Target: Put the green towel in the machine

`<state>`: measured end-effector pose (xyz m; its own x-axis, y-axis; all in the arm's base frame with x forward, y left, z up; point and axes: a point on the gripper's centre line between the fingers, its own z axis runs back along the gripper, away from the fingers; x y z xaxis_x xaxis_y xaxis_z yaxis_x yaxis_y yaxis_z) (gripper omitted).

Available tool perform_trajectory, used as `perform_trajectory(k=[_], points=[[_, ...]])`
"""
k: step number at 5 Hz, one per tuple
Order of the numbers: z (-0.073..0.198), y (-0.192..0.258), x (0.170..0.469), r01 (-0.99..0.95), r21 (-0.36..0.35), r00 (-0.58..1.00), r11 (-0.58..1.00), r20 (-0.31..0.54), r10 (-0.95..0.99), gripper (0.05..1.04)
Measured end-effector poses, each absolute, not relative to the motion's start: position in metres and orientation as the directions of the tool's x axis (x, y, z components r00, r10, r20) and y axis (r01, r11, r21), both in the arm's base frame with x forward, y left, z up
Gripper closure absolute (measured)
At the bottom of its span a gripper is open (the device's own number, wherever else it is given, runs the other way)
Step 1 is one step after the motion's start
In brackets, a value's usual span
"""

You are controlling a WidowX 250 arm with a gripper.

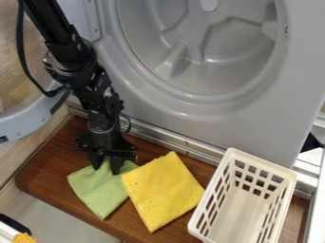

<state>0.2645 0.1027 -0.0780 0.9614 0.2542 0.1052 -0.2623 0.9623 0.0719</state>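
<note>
The end effector [106, 169] is open, its two fingers parted with a moderate gap between them. It hangs down at the left of the worktop [47, 167], at the far edge of the green towel [98, 193]. Both fingertips point downward over the towel's far part, one to the left and one to the right, with green cloth between and around them. Whether they press on the cloth or sit just above it, I cannot tell; no fold looks pinched between them.

The green towel lies on the left part of the brown wooden worktop, outside the machine [254, 130], in front of its lower left side. Its right side meets the left side of a yellow cloth [164, 192], which lies flat with one corner pointing far and one near. Right of the yellow cloth stands a white plastic basket [263, 162] with slotted walls, set at a slant, its far end close to the machine's front.

The machine's round opening faces the worktop, showing the grey drum [219, 45]. Its door [22, 126] stands swung out on the left, beside the black arm [71, 54].
</note>
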Motion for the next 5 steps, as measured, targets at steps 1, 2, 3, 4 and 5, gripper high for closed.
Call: perform_trajectory(k=[1,2,3,4,5], points=[[-0.069,0.097,0.263,-0.259,0.072,0.962,0.963,0.114,0.25,0.87],[-0.028,0.094,0.269,-0.27,0.075,0.947,0.96,0.203,0.251,0.975],[0.005,0.091,0.271,-0.274,0.079,0.933,0.958,0.263,0.245,0.993],[0.024,0.088,0.271,-0.259,0.081,0.931,0.962,0.284,0.227,0.994],[0.03,0.071,0.275,-0.2,0.069,0.942,0.977,0.29,0.172,0.994]])
